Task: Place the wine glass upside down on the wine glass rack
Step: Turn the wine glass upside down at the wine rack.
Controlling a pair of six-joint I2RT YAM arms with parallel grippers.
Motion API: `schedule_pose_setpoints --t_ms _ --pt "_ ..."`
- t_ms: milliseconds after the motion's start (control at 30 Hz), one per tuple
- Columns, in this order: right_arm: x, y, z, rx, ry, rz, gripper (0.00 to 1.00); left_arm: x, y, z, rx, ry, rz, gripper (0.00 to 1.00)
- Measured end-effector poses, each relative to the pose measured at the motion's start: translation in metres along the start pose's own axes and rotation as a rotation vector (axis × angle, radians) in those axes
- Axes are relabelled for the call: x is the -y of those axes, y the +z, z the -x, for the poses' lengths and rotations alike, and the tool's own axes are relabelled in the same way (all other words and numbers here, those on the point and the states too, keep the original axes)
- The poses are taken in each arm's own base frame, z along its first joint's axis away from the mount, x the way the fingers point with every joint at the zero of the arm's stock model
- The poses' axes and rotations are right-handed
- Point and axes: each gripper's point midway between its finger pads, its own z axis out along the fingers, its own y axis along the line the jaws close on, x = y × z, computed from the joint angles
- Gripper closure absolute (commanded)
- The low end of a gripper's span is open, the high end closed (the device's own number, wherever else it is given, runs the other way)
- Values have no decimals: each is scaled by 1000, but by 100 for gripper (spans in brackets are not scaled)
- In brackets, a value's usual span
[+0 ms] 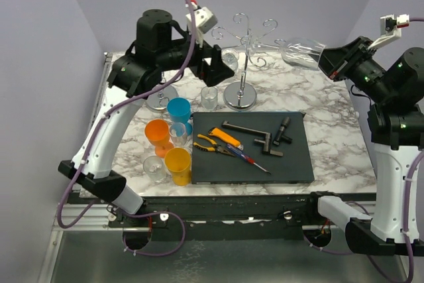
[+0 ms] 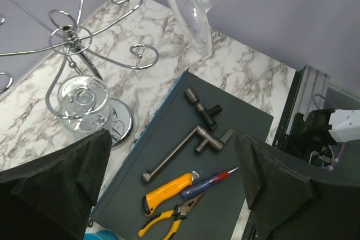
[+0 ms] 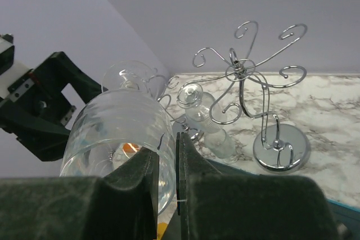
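Right gripper (image 1: 326,61) pinched wine glass (image 1: 301,52) by bowl rim, held sideways, foot toward rack (image 1: 246,36) for hooking. Left gripper (image 2: 169,184) spread wide, empty, rack just beyond fingertips.

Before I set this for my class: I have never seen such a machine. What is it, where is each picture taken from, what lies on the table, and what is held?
These are two robot arms bolted to a marble table. One picture looks down from above and behind them; the other two come from cameras on each wrist. The right gripper holds a clear wine glass on its side in the air. The left gripper is open and holds nothing. On the table stand a chrome wine glass rack, some coloured cups, and a dark mat with pliers, a screwdriver and metal tools.
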Motion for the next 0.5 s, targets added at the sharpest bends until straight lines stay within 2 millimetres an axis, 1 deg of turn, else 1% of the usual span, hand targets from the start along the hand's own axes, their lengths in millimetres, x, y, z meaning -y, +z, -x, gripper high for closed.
schedule_pose_setpoints --t_ms 67,167,267,333,500 --pt "-1 5 -2 -7 13 28 99 3 17 -4 -18 9 -13 1" --pt "-2 9 -4 -16 28 53 99 8 34 -5 -31 17 -22 2" --pt "-2 10 -8 -23 40 67 99 8 41 -5 -29 18 -14 4" --pt "-2 11 -9 -27 42 74 99 6 42 -2 -20 18 -1 8" --pt "0 13 -15 -40 55 87 100 0 50 10 19 14 17 22"
